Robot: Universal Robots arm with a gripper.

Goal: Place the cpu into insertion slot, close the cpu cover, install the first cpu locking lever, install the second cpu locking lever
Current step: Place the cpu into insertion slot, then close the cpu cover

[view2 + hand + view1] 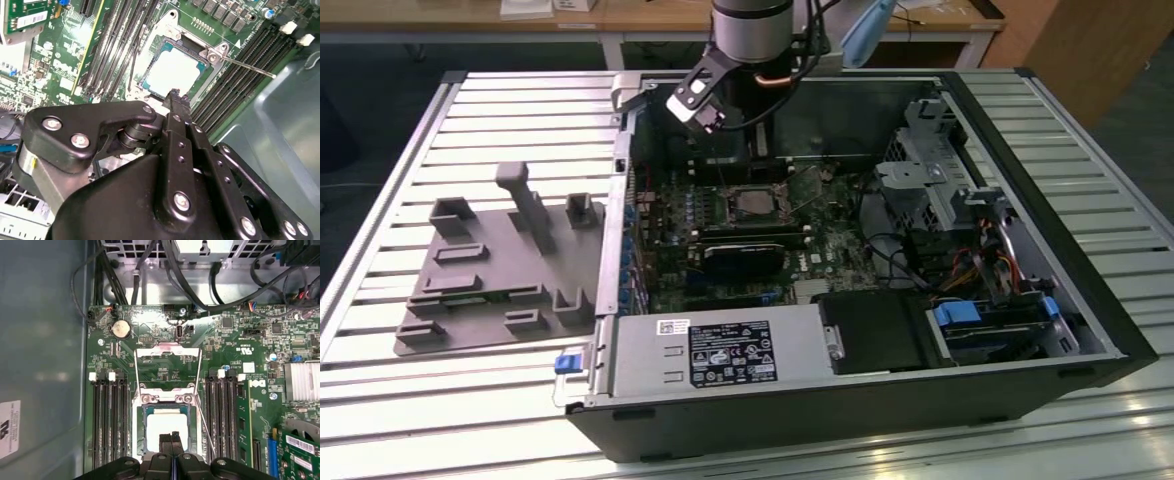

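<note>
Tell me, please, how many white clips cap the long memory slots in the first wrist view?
4. Two white clips sit on one side of the cpu, two on the other. More may be hidden at the slots' other ends.

Exterior view. A pale grey bench of long ribbed metal slats [507, 120] spans the foreground, and bright light glints off its nearest slats. Behind it stands a light wooden table with white metal legs [454, 20]. At the exterior view's right is a brown wooden cabinet panel [1081, 40]. Dark floor [374, 75] shows between bench and table.
</note>
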